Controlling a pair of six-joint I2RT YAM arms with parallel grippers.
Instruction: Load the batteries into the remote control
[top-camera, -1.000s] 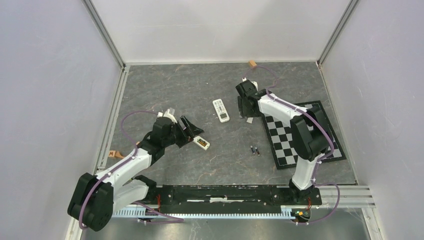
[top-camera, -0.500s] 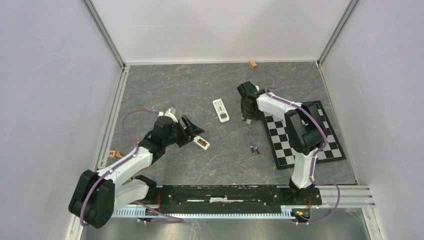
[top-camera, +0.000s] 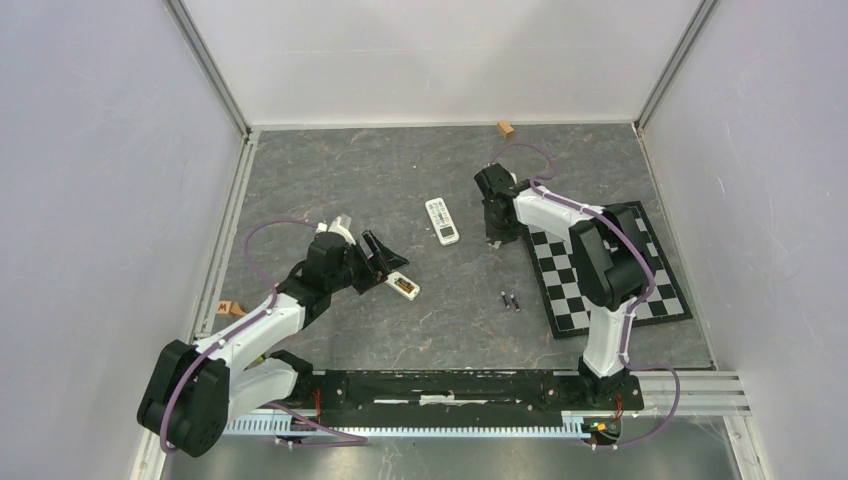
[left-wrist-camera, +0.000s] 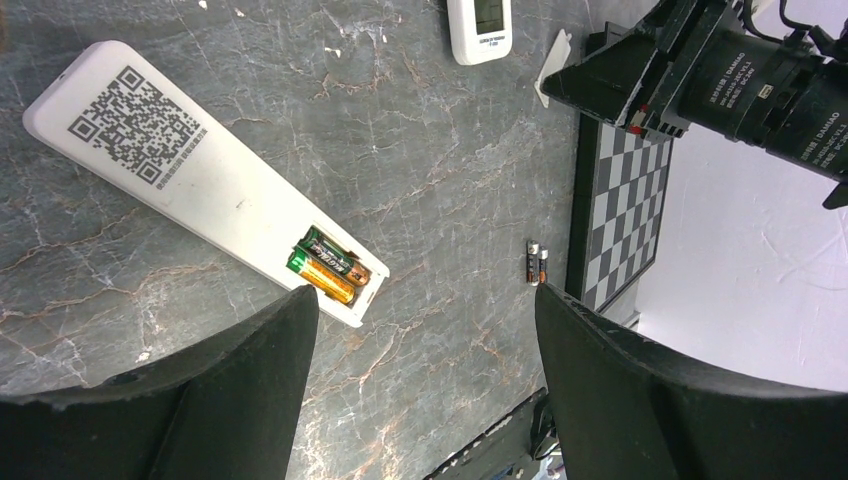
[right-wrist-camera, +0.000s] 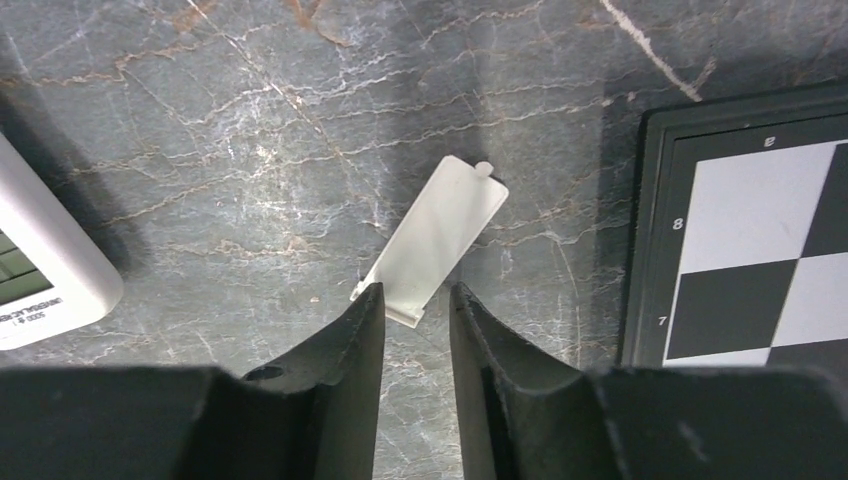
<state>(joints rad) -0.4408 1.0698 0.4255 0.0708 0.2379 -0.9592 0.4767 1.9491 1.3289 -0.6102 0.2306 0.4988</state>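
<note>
The slim white remote control lies back up with a QR code; it also shows in the top view. Its open compartment holds two batteries, one green-black and one gold. Two more loose batteries lie on the table to the left of the chessboard. My left gripper is open wide and empty, just beside the remote's compartment end. My right gripper hovers over the near end of the white battery cover, jaws a narrow gap apart, not gripping it.
A shorter white remote with a display lies mid-table, its corner in the right wrist view. A chessboard lies at the right. A small brown block sits at the back wall, another at the left rail.
My right arm has shifted slightly and its gripper has come down over the battery cover. The left arm and remote have not moved.
</note>
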